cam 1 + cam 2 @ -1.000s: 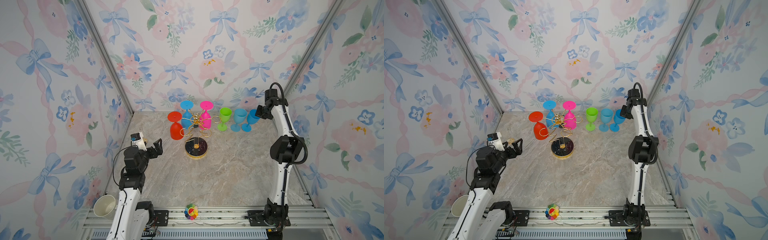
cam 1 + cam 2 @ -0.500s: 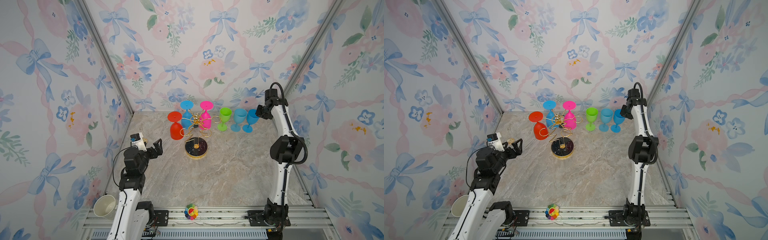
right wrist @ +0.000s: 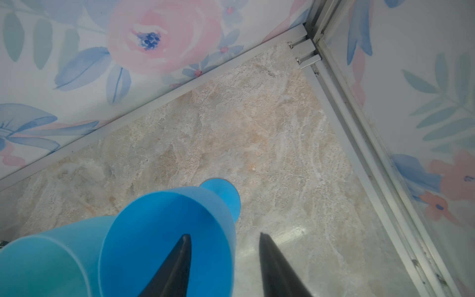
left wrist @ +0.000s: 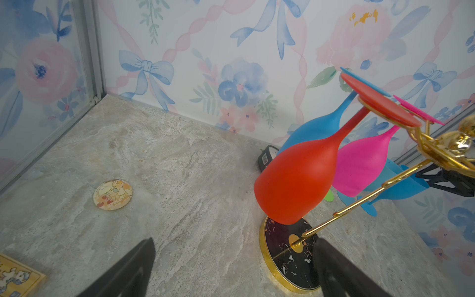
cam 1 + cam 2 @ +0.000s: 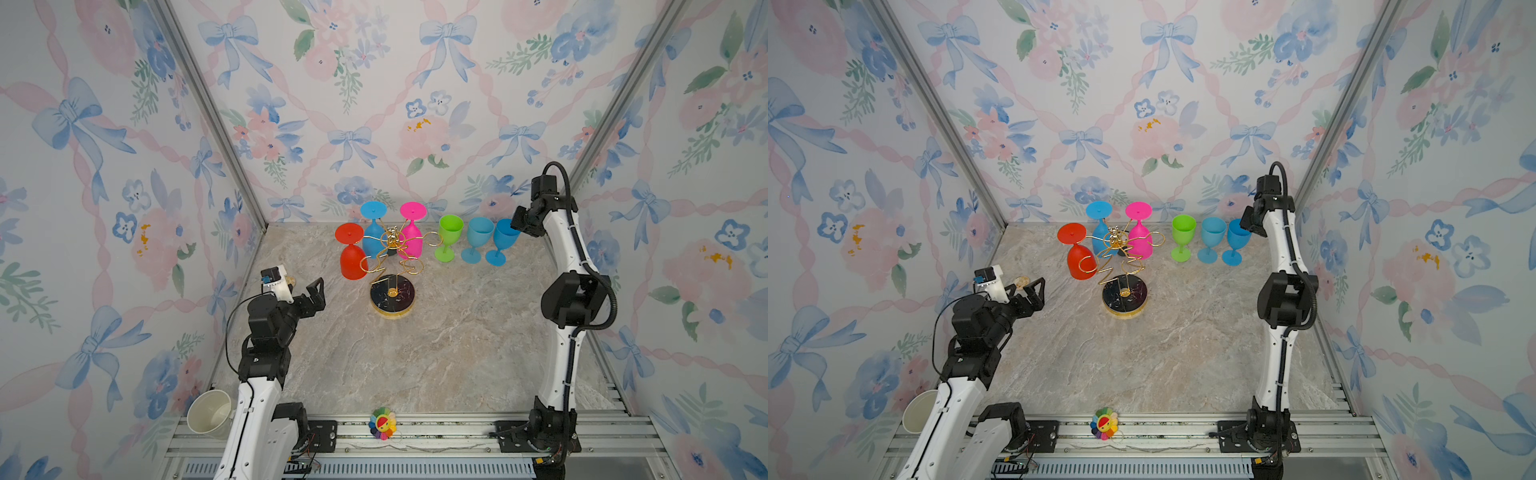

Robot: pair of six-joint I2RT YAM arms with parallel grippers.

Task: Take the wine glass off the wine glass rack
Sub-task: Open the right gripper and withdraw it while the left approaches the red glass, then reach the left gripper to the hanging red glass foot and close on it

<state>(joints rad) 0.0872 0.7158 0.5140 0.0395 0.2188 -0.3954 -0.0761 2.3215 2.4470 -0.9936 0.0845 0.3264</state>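
right gripper (image 3: 224, 235) jaws apart astride the standing blue wine glass (image 3: 159, 231) rim, left gripper (image 4: 234, 246) spread wide, facing wine glass rack (image 5: 382, 297)

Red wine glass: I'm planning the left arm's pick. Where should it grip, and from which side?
Its bowl, probably, approached from the left gripper side: the red wine glass hangs upside down on the wine glass rack, bowl outermost and unobstructed.
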